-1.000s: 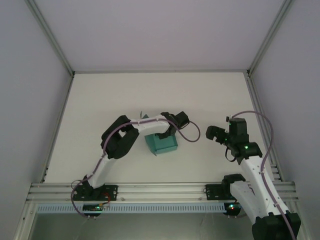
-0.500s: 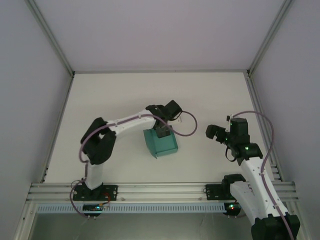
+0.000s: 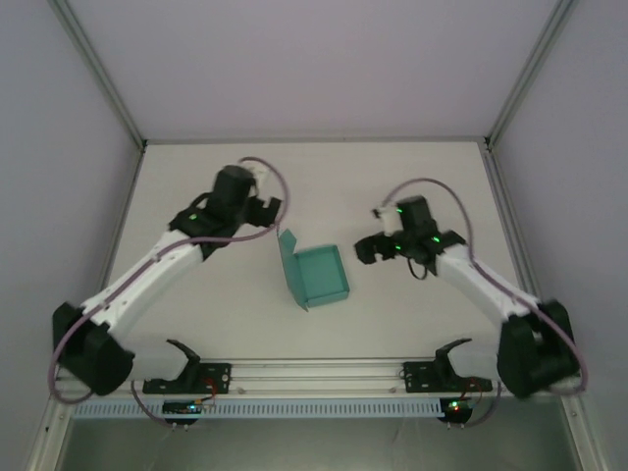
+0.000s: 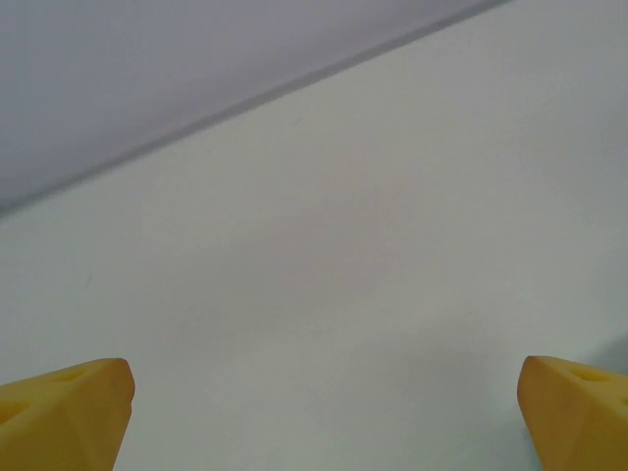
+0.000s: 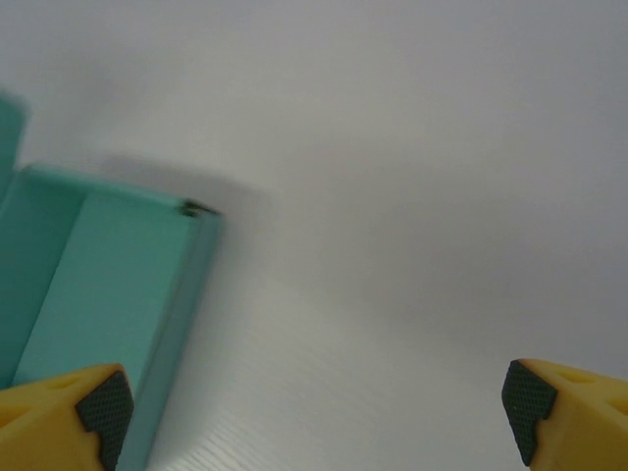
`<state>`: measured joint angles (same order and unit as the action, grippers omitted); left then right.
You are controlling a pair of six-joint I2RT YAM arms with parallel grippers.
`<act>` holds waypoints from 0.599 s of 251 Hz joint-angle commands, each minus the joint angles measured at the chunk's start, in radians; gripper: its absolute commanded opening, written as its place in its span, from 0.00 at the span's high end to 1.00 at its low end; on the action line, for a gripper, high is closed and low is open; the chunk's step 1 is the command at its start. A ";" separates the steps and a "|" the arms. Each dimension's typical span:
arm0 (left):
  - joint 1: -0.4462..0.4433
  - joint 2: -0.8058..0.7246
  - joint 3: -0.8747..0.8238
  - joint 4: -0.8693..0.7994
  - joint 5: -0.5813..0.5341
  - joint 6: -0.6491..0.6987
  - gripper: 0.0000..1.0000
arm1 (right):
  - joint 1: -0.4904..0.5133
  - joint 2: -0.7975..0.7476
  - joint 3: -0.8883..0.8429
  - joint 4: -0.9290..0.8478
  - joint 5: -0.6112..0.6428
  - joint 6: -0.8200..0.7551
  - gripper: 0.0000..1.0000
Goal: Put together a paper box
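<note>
White bench point(image 3: 432, 177) runs open from the left wall to the right wall, closed in by a far wall and by an aluminium rail point(image 3: 314, 371) along the near edge. The left arm stretches diagonally from the near-left corner toward the far middle. Its left hand point(image 3: 265, 208) points toward the box, close to the raised flap but apart from it. In the left wrist view this hand point(image 4: 324, 417) has its yellow fingertips point(image 4: 69, 412) spread wide over bench surface.

The teal paper box point(image 3: 322, 276) sits mid-bench as a low open tray, one flap standing up on its left side, with free surface all around it.

The right arm reaches in from the near-right, forearm angled leftward. The right hand point(image 3: 365, 250) sits just right of the box's far-right corner, not touching. Its fingertips point(image 5: 549, 412) are apart, and the box point(image 5: 98, 294) lies by the left one
</note>
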<state>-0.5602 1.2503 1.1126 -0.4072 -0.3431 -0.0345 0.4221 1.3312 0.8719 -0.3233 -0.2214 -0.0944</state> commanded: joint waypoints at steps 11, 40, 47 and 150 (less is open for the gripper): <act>0.057 -0.092 -0.180 -0.067 0.011 -0.259 0.01 | 0.136 0.242 0.214 -0.117 -0.136 -0.496 0.05; 0.068 -0.167 -0.286 -0.090 0.002 -0.317 0.01 | 0.161 0.447 0.444 -0.288 -0.182 -0.603 0.14; 0.069 -0.183 -0.307 -0.093 -0.007 -0.327 0.01 | 0.162 0.490 0.491 -0.325 -0.183 -0.606 0.16; 0.071 -0.217 -0.311 -0.099 -0.112 -0.349 0.01 | 0.208 0.767 0.682 -0.329 -0.038 -0.441 0.60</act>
<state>-0.4953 1.0302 0.7658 -0.5167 -0.4160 -0.3653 0.6243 2.0777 1.5326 -0.6445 -0.3443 -0.6315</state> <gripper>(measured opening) 0.994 0.505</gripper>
